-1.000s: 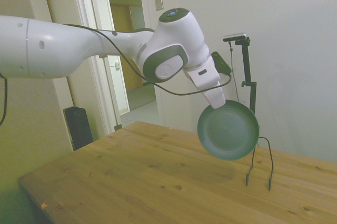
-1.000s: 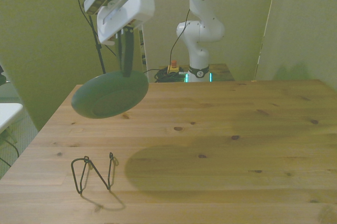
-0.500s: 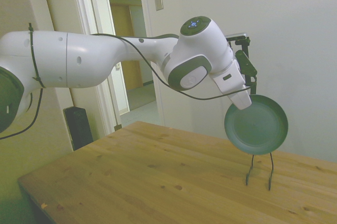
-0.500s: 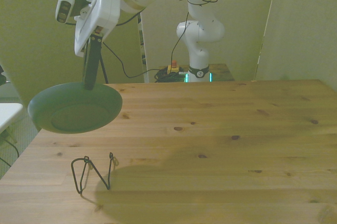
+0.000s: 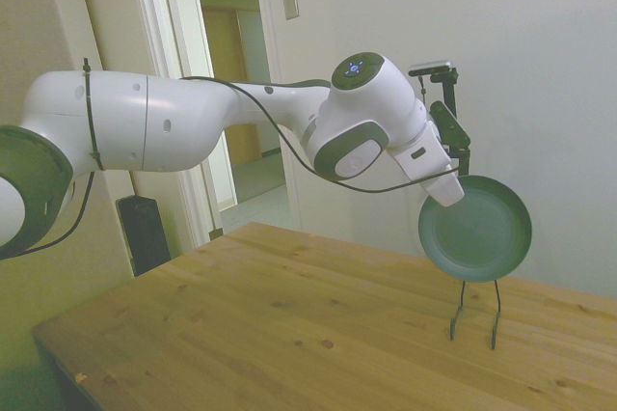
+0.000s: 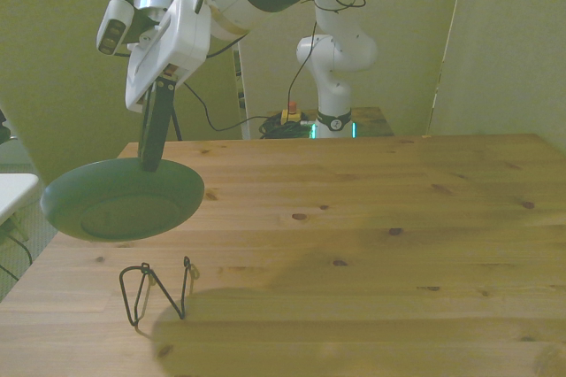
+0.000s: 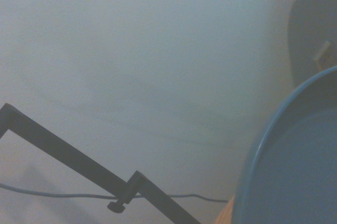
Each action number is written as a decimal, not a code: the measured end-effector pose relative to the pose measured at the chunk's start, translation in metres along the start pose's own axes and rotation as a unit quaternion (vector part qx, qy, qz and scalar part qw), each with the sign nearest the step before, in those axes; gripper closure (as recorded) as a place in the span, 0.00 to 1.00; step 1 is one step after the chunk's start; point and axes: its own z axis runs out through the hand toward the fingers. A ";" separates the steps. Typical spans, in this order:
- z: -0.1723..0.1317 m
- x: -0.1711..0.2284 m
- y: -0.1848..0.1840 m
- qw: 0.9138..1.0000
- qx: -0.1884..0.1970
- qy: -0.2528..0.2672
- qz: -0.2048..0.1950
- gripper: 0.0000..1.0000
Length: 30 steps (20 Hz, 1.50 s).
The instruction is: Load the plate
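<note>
The dark teal-green plate (image 5: 475, 230) hangs in the air, held by its upper rim, with my gripper (image 5: 447, 189) shut on it. It stands nearly on edge, just above the small black wire rack (image 5: 475, 312) on the table. In the front view the plate (image 6: 119, 202) hovers over the rack (image 6: 159, 290) near the front view's left edge of the table, and the dark fingers (image 6: 155, 129) pinch its far rim. The wrist view catches the plate's rim (image 7: 263, 145) and a dark stand against the wall.
The wooden table (image 6: 371, 244) stretches away to the front view's right of the rack. A wall stands close behind the plate in the side view. A doorway (image 5: 231, 93) opens at the back.
The arm has carried the plate toward the rack and turned it more upright; over the last half second it moved only slightly farther and lower.
</note>
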 end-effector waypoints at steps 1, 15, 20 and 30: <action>0.002 0.002 0.001 1.000 -0.001 0.001 0.000 1.00; 0.038 0.014 0.027 1.000 -0.008 0.009 -0.021 1.00; 0.048 0.013 0.033 0.999 -0.008 0.010 -0.030 1.00; 0.060 0.011 0.042 0.999 -0.011 0.013 -0.033 1.00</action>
